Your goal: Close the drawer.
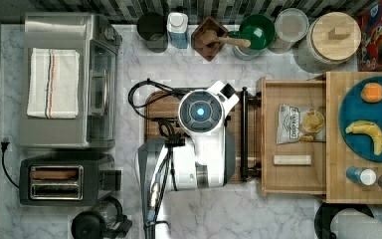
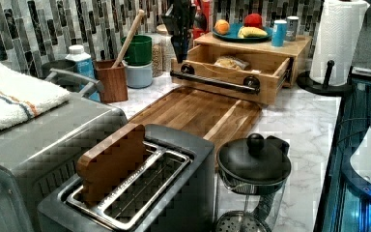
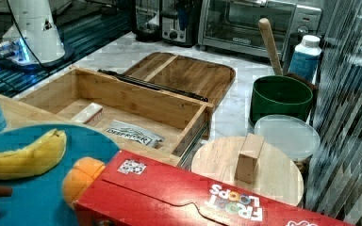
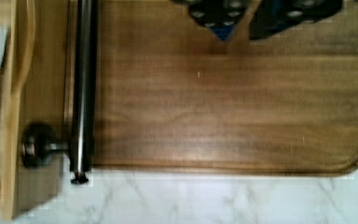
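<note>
Counter: marble worktop [image 1: 278, 214] beneath a striped tile backsplash, as we see it.
Drawer [image 1: 292, 142]: pulled out of its wooden stand, holding a chip bag [image 1: 294, 124].
Handle [image 4: 83, 88]: black bar over the dark cutting board [image 4: 233, 98].
Gripper [image 4: 242, 21]: above the board beside the handle; we see its fingers nearly closed, holding nothing.

In the top view the arm [image 1: 199, 144] covers most of the dark wooden board [image 1: 154, 107]. The gripper [image 4: 242, 14] is cut off by the wrist view's edge, fingertips dark and blurred. The right view crops the cereal box [image 3: 193, 197].
</note>
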Action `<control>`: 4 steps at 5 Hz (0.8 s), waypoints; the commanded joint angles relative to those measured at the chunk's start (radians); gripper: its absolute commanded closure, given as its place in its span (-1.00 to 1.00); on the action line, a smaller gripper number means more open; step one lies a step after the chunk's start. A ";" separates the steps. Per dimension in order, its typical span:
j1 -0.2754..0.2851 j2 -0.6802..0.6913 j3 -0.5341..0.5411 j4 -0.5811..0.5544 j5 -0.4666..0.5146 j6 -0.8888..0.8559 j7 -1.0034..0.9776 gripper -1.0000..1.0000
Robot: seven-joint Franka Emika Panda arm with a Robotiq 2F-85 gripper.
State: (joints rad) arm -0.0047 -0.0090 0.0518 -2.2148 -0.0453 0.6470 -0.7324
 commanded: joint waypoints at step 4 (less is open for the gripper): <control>-0.068 0.134 -0.063 -0.121 -0.135 0.251 -0.116 1.00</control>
State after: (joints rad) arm -0.0254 0.1117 0.0144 -2.3789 -0.1809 0.8892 -0.7646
